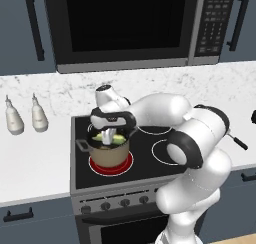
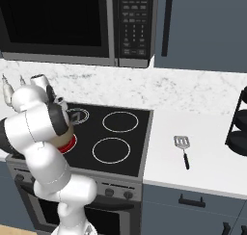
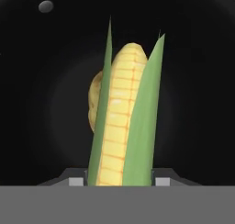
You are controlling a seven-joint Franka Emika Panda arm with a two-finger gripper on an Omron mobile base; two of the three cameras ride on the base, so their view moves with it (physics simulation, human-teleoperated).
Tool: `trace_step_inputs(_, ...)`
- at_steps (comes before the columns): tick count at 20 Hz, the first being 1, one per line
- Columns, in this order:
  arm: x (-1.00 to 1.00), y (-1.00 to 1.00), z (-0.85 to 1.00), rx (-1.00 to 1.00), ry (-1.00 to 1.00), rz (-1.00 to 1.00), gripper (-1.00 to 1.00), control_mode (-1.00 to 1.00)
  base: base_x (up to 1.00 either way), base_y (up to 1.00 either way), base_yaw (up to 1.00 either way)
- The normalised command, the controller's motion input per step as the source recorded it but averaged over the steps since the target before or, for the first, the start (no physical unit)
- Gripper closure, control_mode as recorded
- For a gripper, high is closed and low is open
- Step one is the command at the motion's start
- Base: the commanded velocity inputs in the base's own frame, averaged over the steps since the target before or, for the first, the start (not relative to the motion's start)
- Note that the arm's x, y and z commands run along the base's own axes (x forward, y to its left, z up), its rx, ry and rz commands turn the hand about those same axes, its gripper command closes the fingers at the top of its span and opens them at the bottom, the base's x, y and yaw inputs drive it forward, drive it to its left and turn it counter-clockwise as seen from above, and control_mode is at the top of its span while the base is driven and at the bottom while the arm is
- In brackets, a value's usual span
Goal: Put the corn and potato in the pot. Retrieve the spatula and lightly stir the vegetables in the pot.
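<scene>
End effector (image 1: 112,133) clamped on corn (image 3: 123,122), inside pot (image 1: 109,155); potato (image 3: 94,99) behind corn.

You had a microwave (image 1: 130,25) above the stove (image 2: 113,137); two white bottles (image 1: 24,115) stood on the desk (image 1: 35,163).

Glossy white rounded arm segments, dark grey joint bands, black wrist housing
</scene>
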Motion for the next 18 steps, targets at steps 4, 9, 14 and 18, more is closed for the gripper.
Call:
trace_step_inputs(4,-0.08,0.06,-0.08,0.00,-0.01,-0.02,1.00,-1.00,0.00,0.00,0.00)
trace_step_inputs(9,-0.41,0.00,0.00,0.00,-0.05,-0.04,-1.00,-1.00,0.00,0.00,0.00)
trace_step_inputs(14,-0.36,-0.04,0.01,0.00,-0.06,-0.08,-1.00,-1.00,0.00,0.00,0.00)
trace_step_inputs(18,-0.03,-0.06,0.04,0.00,-0.08,-0.05,-1.00,-1.00,0.00,0.00,0.00)
